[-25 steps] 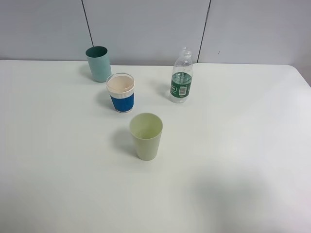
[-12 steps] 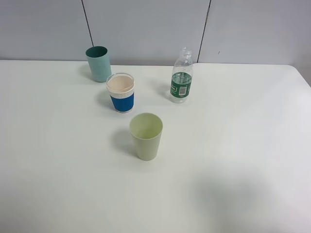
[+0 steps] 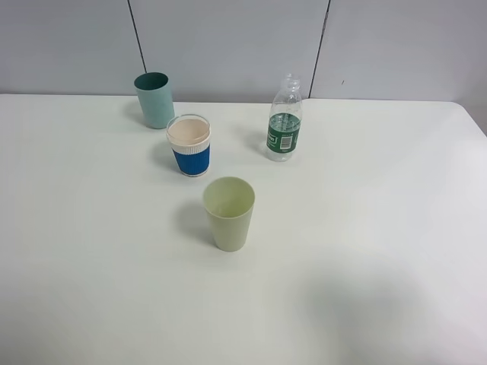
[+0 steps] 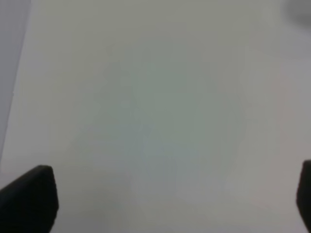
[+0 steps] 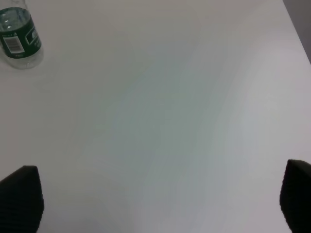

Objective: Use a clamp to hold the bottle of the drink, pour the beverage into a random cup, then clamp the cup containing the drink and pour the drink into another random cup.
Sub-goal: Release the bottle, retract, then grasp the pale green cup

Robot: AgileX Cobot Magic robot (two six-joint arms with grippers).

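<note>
Bottle (image 3: 284, 125) stands upright on the white surface (image 3: 380, 243), partly filled, toward the back and right of the cups. All three cups are upright and apart from one another. The teal cup (image 3: 154, 100) is farthest back, the blue cup (image 3: 189, 146) is near it in front, and the green cup (image 3: 229, 214) is nearest the front. The left gripper (image 4: 167, 199) is spread wide over bare surface. The right gripper (image 5: 158, 199) is spread wide too, well apart from the bottle.

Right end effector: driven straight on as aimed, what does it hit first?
Probably bare table; the right end effector points down at it. The bottle sits well off that line, though depth is unclear.
</note>
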